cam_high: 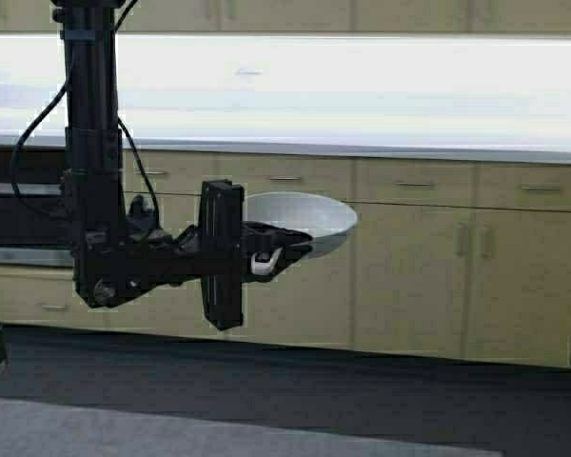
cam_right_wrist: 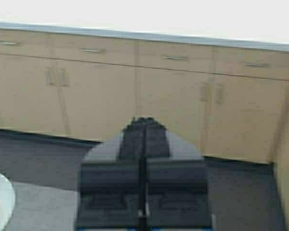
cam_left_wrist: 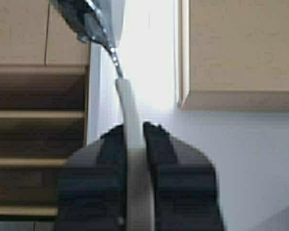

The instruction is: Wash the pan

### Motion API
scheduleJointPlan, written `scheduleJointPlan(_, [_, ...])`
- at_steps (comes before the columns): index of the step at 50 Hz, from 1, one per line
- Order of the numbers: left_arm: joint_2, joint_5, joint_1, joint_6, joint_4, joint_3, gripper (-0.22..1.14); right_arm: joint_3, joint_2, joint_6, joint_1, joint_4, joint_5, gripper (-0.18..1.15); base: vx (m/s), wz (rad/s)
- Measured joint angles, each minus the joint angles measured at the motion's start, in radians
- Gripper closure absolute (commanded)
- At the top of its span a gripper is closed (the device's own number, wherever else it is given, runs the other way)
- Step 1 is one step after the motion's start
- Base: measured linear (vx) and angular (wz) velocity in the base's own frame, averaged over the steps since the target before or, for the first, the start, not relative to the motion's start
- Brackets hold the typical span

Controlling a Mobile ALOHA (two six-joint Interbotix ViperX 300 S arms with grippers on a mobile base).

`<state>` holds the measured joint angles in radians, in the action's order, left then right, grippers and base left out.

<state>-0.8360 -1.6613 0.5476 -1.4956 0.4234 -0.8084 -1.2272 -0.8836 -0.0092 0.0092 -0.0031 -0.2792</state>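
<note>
Btwn left gripper (cam_left_wrist: 135, 159) fingers, pan (cam_high: 300, 221) handle

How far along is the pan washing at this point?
Done: the left claw has the pan by its handle, lifted in the air before the cabinets. In hand: carrying it. Left: no sink or water in view, so washing has not begun. The right claw is shut, empty.

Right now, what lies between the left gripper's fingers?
The pan's off-white handle, clamped between the left gripper's black fingers; the left wrist view shows it.
</note>
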Motion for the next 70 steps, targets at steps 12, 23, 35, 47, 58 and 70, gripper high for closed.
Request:
scheduleJointPlan(12, [0.0, 0.0, -0.011, -0.009, -0.003, 0.008, 0.89, -0.002, -0.003, -0.002, 0.0, -0.002, 0.0, 0.91, 0.09, 0.74])
scheduleJointPlan(23, [-0.002, 0.0, -0.009, -0.017, -0.005, 0.009, 0.89, -0.005, -0.002, -0.002, 0.002, -0.002, 0.0, 0.91, 0.08, 0.69])
scheduleJointPlan(35, [-0.002, 0.0, -0.009, -0.018, -0.006, 0.015, 0.89, -0.005, 0.023, -0.002, 0.002, -0.002, 0.002, 0.91, 0.07, 0.54])
scheduleJointPlan(47, [-0.002, 0.0, -0.002, -0.017, -0.018, 0.021, 0.89, -0.005, 0.023, -0.002, 0.0, -0.003, 0.002, 0.91, 0.09, 0.52])
scheduleJointPlan(58, [-0.002, 0.0, -0.011, -0.023, -0.023, 0.02, 0.89, -0.003, 0.021, -0.003, 0.002, -0.003, 0.0, 0.91, 0.09, 0.56])
scheduleJointPlan(70, [0.015, 0.0, -0.008, -0.028, -0.015, 0.017, 0.89, -0.003, 0.02, -0.002, 0.0, -0.003, 0.0, 0.91, 0.11, 0.54])
